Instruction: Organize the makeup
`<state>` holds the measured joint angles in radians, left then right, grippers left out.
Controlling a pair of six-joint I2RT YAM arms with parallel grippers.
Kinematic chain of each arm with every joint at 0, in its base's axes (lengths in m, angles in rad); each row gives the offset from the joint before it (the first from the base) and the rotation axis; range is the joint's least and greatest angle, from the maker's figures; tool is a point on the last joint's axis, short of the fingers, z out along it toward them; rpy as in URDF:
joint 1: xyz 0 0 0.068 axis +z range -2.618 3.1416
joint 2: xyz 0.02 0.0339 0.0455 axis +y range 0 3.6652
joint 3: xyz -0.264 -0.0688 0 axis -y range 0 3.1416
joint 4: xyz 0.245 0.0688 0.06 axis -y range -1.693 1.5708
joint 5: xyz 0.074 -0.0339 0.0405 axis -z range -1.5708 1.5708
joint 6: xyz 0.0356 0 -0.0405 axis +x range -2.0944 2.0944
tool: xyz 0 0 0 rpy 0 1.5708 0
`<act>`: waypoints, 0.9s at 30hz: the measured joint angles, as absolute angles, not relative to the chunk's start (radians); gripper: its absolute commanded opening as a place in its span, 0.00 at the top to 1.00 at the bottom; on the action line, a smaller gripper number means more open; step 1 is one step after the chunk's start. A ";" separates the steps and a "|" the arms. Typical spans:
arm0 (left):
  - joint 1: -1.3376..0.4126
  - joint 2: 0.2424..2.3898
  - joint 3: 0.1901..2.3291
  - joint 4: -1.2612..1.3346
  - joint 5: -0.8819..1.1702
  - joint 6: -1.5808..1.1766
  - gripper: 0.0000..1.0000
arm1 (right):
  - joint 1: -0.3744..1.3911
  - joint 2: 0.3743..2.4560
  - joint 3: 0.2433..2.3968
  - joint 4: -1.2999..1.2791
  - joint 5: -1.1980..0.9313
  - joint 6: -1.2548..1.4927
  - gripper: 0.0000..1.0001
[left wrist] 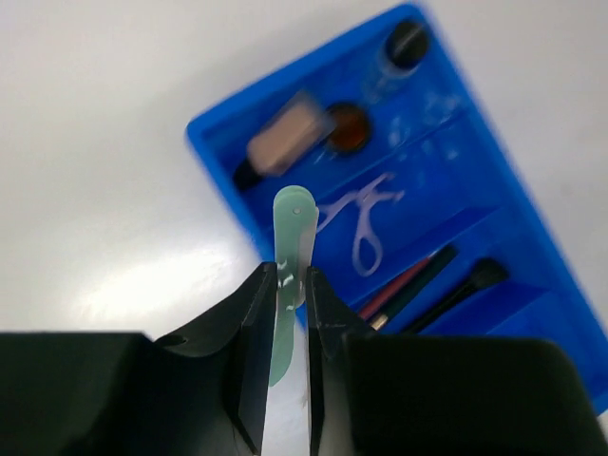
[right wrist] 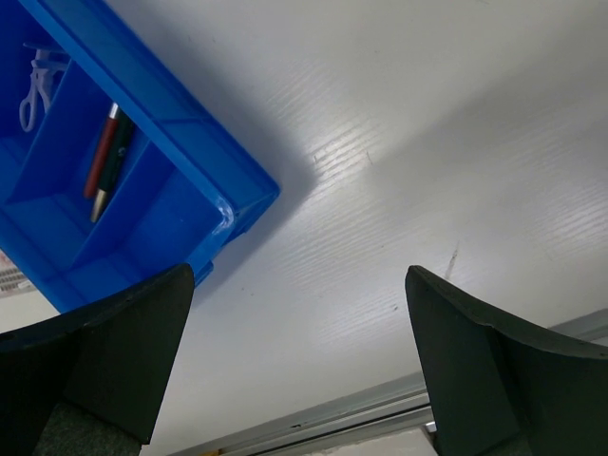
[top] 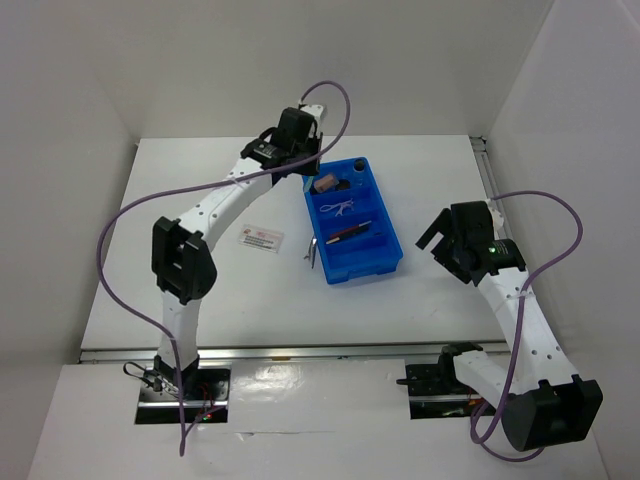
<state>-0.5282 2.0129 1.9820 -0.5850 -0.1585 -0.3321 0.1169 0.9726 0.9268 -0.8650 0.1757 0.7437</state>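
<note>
Top view: blue plastic compartment tray point(top: 365, 275) sits mid-counter point(top: 200, 180). Left gripper point(top: 303, 165) hangs over the tray's far-left corner. White red-printed flat packet point(top: 262, 238) lies left of the tray, apart from it. Right gripper point(top: 438, 250) sits right of the tray.

Left wrist: gripper is pinching a pale-green flat strip point(left wrist: 294, 214), its tip over the tray's left wall. In the tray, far to near: tan bottle point(left wrist: 280, 142) w/ black cap, lilac looped piece point(left wrist: 366, 214), thin dark pencils point(left wrist: 408, 285). Best approach, prob.: carry the strip fully inside the wall, go low, then let go, else it may tip out.

Right wrist: jaws spread wide, nothing btwn them. Tray's corner is at left.
</note>
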 measured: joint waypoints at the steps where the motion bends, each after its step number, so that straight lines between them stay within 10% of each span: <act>1: -0.528 2.034 2.015 -0.556 -0.128 -0.311 0.90 | 0.117 0.973 0.927 -0.868 0.178 0.743 0.00; 18: -0.551 2.342 2.177 -0.388 0.226 -0.123 0.80 | 0.117 0.972 0.928 -0.904 0.195 0.743 0.00; 27: -0.574 2.344 2.177 -0.390 0.231 -0.080 0.34 | 0.117 0.972 0.928 -0.906 0.199 0.743 0.00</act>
